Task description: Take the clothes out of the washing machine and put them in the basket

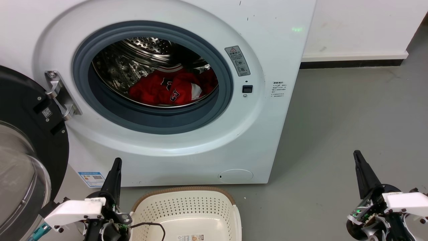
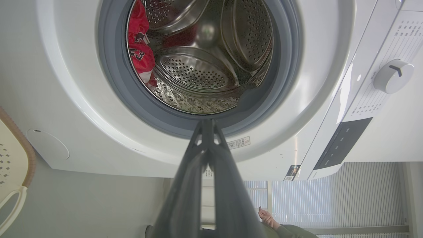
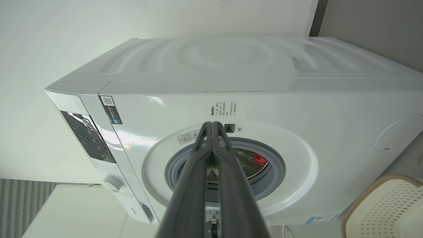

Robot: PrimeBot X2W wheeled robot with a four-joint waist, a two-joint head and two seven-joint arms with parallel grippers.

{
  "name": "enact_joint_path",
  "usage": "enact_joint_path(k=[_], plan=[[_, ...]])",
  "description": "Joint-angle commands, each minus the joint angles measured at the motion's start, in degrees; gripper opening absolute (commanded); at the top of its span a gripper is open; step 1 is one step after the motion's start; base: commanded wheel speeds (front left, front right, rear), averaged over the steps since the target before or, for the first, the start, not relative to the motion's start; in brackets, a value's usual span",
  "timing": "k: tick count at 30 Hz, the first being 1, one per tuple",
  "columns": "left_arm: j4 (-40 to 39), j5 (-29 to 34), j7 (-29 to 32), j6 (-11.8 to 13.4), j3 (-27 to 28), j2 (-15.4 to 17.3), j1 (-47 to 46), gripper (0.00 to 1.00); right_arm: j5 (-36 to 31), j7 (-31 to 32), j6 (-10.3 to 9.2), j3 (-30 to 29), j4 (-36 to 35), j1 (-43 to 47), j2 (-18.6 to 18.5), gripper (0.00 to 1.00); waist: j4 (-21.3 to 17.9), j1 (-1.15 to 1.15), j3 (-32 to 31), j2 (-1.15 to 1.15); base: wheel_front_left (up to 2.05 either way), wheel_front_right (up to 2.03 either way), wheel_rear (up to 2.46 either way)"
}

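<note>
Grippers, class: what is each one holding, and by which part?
Nothing. The left gripper and right gripper are both shut and empty; the red jersey lies inside the washing machine.

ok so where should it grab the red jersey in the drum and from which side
I'd pinch the raised, bunched fold of the jersey near its number print. Come straight in through the open porthole from the front, angled downward: it lies heaped on the drum floor.

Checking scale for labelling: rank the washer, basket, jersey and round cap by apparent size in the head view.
1. washer, by far.
2. basket, though it is nearest the camera and cut off at the bottom edge.
3. jersey, lying farther back.
4. cap, smallest.
</note>
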Motion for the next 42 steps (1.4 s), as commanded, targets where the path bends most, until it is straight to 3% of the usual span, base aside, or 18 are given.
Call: enact_joint_path(k=[1,40,41,42], plan=[[-0.07,-0.08,0.23,-0.09,0.18,-0.01,-0.29,0.0,-0.25,0.02,-0.03,0.02,0.07,-0.79,0.18,0.0,0.0,0.0,0.0,0.0,0.0,0.0,0.0],[-0.07,-0.08,0.24,-0.09,0.18,-0.01,-0.29,0.0,-0.25,0.01,-0.03,0.03,0.07,-0.79,0.18,0.0,0.0,0.0,0.0,0.0,0.0,0.0,0.0],[0.05,0.0,-0.02,0.0,-0.01,0.0,0.01,1.0,0.0,-0.01,0.0,0.0,0.04,0.01,0.0,1.0,0.0,0.0,0.0,0.0,0.0,0.0,0.0],[0.43,0.02,-0.1,0.01,-0.08,-0.02,0.15,1.0,0.01,-0.04,0.0,0.03,0.37,0.2,0.01,1.0,0.0,0.0,0.0,0.0,0.0,0.0,0.0]])
